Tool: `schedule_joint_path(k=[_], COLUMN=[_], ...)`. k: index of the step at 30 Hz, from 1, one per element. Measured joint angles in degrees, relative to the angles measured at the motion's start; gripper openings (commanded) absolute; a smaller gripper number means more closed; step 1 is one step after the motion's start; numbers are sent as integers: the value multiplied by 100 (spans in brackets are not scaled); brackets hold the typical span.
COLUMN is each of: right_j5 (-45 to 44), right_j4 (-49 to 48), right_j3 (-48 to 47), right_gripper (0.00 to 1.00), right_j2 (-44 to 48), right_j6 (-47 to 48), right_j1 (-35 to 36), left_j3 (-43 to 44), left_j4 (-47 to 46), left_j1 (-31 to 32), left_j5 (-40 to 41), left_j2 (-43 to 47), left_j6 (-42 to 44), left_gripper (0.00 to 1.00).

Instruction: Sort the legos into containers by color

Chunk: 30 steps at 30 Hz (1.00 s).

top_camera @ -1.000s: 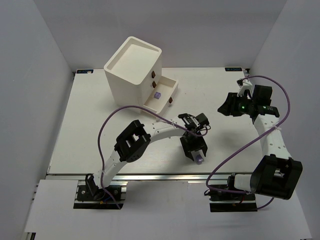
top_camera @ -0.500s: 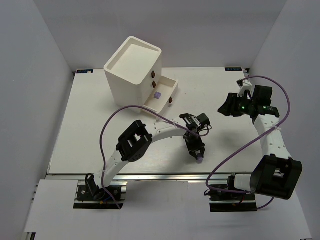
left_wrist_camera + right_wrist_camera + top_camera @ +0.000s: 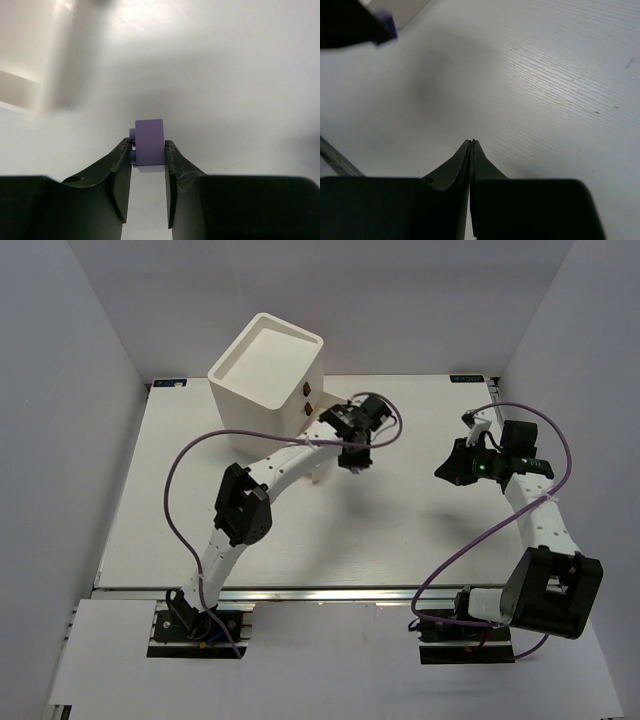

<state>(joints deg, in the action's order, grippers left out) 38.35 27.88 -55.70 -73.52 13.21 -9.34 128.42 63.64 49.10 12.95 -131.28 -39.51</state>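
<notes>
A light purple lego [image 3: 149, 142] sits pinched between the fingertips of my left gripper [image 3: 148, 150], which is shut on it. In the top view the left gripper [image 3: 356, 462] hangs just right of the white cabinet [image 3: 265, 370], whose two upper drawers show brown knobs [image 3: 307, 390]. The arm hides most of the pulled-out bottom drawer [image 3: 318, 476]. My right gripper [image 3: 446, 468] is shut and empty over bare table at the right; its fingers [image 3: 465, 155] touch. The right wrist view catches the purple lego [image 3: 388, 22] at its top left.
The white table [image 3: 420, 530] is walled on three sides by white panels. A purple cable [image 3: 190, 470] loops off the left arm, another off the right arm. The cabinet's recessed top [image 3: 268, 352] stands at the back left.
My left gripper shut on the purple lego near the table's front, then carried it back to the cabinet's open drawer. The right gripper closed and shifted slightly.
</notes>
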Motion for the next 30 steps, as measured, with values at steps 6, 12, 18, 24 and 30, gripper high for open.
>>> schedule_joint_path(k=[6, 12, 18, 24, 30], right_j5=[426, 540, 629, 887, 929], right_j4=[240, 369, 542, 566, 245], right_j3=[13, 11, -157, -391, -723], right_gripper=[0, 20, 41, 36, 0], right_j2=[-162, -339, -748, -1143, -1497], right_j6=[494, 796, 1093, 1375, 1379], right_j1=[39, 103, 232, 433, 927], left_j3=[72, 299, 302, 299, 179], left_j4=[-20, -306, -581, -649, -1121], left_j1=[-868, -1325, -1320, -1311, -1335], left_j5=[1027, 1362, 1239, 1005, 472], left_j2=[33, -48, -55, -55, 229], left_j6=[977, 1309, 1478, 1543, 1749], left_gripper=[3, 35, 70, 68, 12])
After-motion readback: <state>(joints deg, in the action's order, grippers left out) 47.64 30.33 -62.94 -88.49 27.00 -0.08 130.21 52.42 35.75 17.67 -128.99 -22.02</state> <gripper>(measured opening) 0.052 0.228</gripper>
